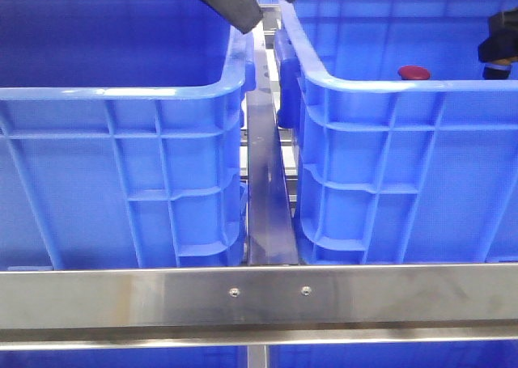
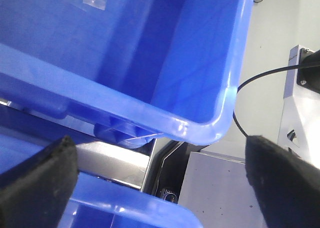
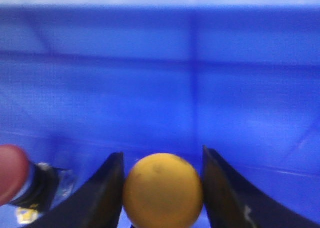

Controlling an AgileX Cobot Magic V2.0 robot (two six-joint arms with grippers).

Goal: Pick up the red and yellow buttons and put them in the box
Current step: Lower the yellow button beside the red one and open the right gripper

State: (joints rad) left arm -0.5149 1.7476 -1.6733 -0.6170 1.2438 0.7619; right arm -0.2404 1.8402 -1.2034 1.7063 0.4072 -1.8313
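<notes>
Jaws of our right gripper (image 3: 162, 188) stood just wide enough to bracket the yellow button (image 3: 163, 190), one dark finger (image 3: 102, 195) at each side of the dome; whether the pads were actually pressing on it we could not tell, as the close view was blurred. Beside it in the right wrist view lay the red button (image 3: 11, 174), its dome sitting on a dark collar, against the blue wall of the box (image 3: 200, 87). From the front we saw that same red dome (image 1: 413, 72) low inside the right-hand crate (image 1: 380, 89), near its front wall, while our right arm showed only as dark gripper fingers at the picture's far edge, over the crate. Our left gripper (image 2: 160, 183) was spread wide with nothing between its two black foam-padded fingers (image 2: 37, 188); it hung above the rounded corner of the left crate (image 2: 220, 112), over the gap where a steel rail (image 2: 115, 160) ran between the crates. In the front view its dark fingertips (image 1: 231, 4) showed at the top, above the inner corner of the left crate (image 1: 121, 93), and a steel crossbar (image 1: 259, 291) ran across the foreground.
</notes>
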